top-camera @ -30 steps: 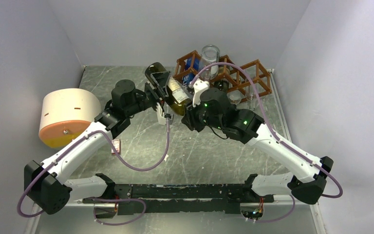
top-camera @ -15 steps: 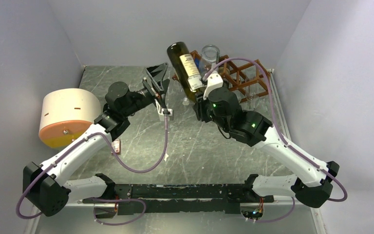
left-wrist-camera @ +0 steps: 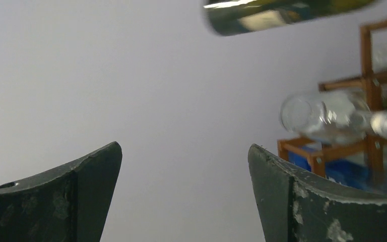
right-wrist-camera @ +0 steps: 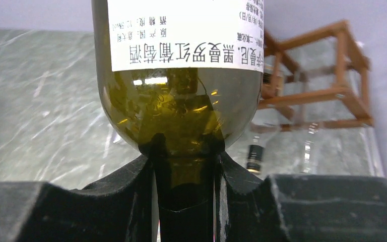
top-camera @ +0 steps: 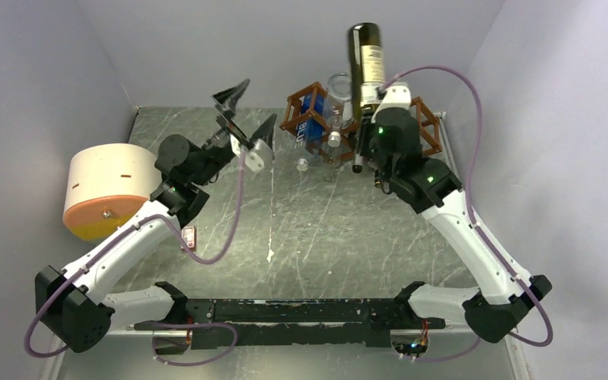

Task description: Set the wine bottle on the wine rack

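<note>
The wine bottle (top-camera: 366, 59), dark green with a white label, lies nearly level in the air with its base toward the back wall, above the back of the wine rack (top-camera: 421, 127). My right gripper (top-camera: 368, 119) is shut on its neck. In the right wrist view the black fingers (right-wrist-camera: 141, 174) clamp the neck just below the shoulder of the bottle (right-wrist-camera: 181, 101), and the reddish-brown rack (right-wrist-camera: 327, 80) lies behind to the right. My left gripper (top-camera: 245, 112) hangs open and empty to the left of the rack. In the left wrist view the bottle (left-wrist-camera: 282, 11) crosses the top edge.
A clear glass bottle (top-camera: 336, 99) and a blue item (top-camera: 310, 111) lie in the rack's left cells. A small white cap (top-camera: 303, 165) lies on the marble table (top-camera: 324, 229). A cream and orange cylinder (top-camera: 111, 190) stands at the left wall. Grey walls close in on three sides.
My left gripper opened, let go of the bottle and moved up. My right arm swung the bottle up and to the right, over the rack.
</note>
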Controlling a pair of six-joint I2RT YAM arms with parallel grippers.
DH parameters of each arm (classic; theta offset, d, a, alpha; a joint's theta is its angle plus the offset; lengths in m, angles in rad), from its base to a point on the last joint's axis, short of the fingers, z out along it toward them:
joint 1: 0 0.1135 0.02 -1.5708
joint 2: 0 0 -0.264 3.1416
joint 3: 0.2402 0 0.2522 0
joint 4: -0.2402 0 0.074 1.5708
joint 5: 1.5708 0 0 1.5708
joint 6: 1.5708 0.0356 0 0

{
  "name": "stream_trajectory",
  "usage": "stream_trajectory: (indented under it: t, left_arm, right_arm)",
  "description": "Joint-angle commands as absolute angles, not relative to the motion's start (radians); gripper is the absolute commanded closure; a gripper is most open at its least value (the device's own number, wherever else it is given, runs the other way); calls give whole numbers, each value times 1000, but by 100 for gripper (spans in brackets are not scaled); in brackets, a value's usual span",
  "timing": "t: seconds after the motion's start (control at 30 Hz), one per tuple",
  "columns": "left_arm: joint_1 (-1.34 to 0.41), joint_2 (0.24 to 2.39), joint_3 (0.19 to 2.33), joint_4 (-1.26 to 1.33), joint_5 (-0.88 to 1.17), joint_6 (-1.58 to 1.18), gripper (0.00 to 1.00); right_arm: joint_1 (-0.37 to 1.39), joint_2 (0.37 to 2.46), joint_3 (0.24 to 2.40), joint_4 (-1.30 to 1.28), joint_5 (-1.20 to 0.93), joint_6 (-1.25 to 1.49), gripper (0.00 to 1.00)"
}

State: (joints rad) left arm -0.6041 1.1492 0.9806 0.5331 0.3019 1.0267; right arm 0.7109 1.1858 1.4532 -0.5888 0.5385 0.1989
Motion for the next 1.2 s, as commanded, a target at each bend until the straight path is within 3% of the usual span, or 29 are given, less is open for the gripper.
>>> stream_trajectory:
  t: [0.0,0.13,0.33,0.67,1.03,1.1,1.17]
  left_arm:
    - [-608,1166,1124,623,102,587,1]
    - [-608,1185,1277,437,-34,351,1]
    - [-608,1162,1359,323,-41,266,1]
    - [-611,1140,1468,145,45,228,1]
    - [-617,1149,1527,47,34,286,1]
    - [-617,1149,1533,38,33,288,1]
    - [-619,1149,1540,27,38,289,1]
  right_arm:
    - [531,1184,1476,-489,464,235,100]
    - [395,1202,1425,-488,370,274,100]
    - [252,1257,1371,-451,236,308,100]
    - [130,1371,1328,-391,65,310,100]
    - [93,1475,1328,-391,20,311,100]
    - [92,1486,1321,-403,18,319,93]
    - [93,1481,1300,-399,27,326,80]
